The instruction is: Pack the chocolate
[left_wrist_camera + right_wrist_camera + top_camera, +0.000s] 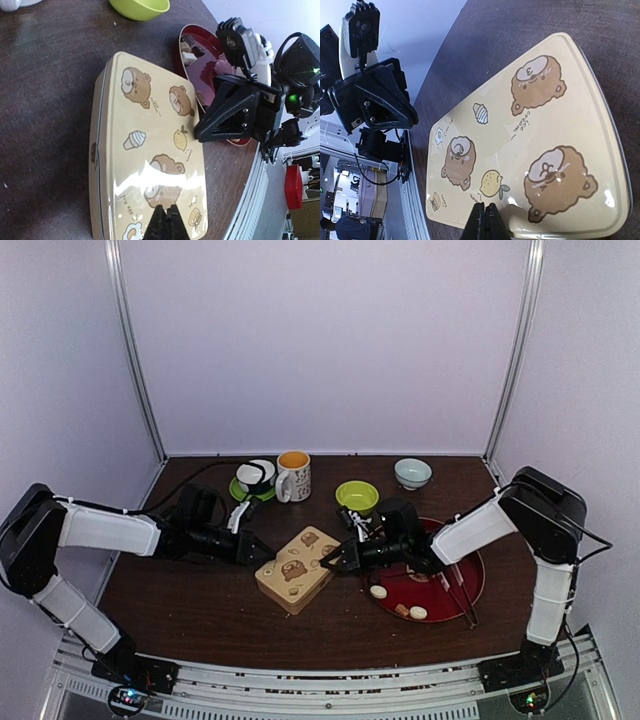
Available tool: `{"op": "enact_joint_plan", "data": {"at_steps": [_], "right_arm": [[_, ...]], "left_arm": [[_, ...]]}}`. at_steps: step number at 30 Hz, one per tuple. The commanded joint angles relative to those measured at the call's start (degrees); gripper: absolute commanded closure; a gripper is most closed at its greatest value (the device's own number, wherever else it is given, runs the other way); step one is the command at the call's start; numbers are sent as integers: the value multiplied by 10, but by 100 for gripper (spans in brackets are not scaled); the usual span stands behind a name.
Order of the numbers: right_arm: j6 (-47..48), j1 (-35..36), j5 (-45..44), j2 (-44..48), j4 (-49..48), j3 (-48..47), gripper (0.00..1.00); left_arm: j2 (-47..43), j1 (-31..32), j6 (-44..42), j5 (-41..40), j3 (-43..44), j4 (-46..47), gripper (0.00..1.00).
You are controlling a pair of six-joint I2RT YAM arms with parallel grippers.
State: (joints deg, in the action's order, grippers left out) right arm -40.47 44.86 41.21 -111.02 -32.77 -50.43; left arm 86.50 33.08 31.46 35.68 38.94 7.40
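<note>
The chocolate shows as a few small cream and tan sweets (378,591) on the near part of a red plate (478,585); a cream piece also shows in the left wrist view (188,58). The tan bear tin (297,568) lies closed at the table's middle. My left gripper (266,552) is shut, its tips over the tin's left end (167,220). My right gripper (328,562) is shut, its tips over the tin's right end (485,220). Neither holds anything. The tin's lid fills both wrist views (150,145) (535,135).
A green bowl (357,496), a white bowl (412,473), a mug (294,476) and a small cup on a green saucer (256,478) stand behind the tin. Thin sticks (458,592) lie on the red plate. The table's near edge is just below the tin.
</note>
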Motion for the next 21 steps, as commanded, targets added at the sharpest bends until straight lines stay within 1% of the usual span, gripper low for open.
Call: {"op": "enact_joint_plan", "data": {"at_steps": [1,6,10,16,18,21], "right_arm": [[-13,-1,-14,15,-21,34,100],[-20,22,5,58,-55,43,100],[-54,47,50,44,-119,30,100],[-63,57,12,-29,-119,22,100],[-61,57,0,-49,-104,19,100],[-51,55,-7,-49,-76,11,100]], "left_arm": [[32,-4,-10,6,41,27,100],[103,-6,-4,13,65,66,100],[133,-6,-19,9,79,28,100],[75,-5,-26,3,74,-5,100],[51,-5,-26,4,71,-13,100],[28,-5,-26,9,61,-18,100]]}}
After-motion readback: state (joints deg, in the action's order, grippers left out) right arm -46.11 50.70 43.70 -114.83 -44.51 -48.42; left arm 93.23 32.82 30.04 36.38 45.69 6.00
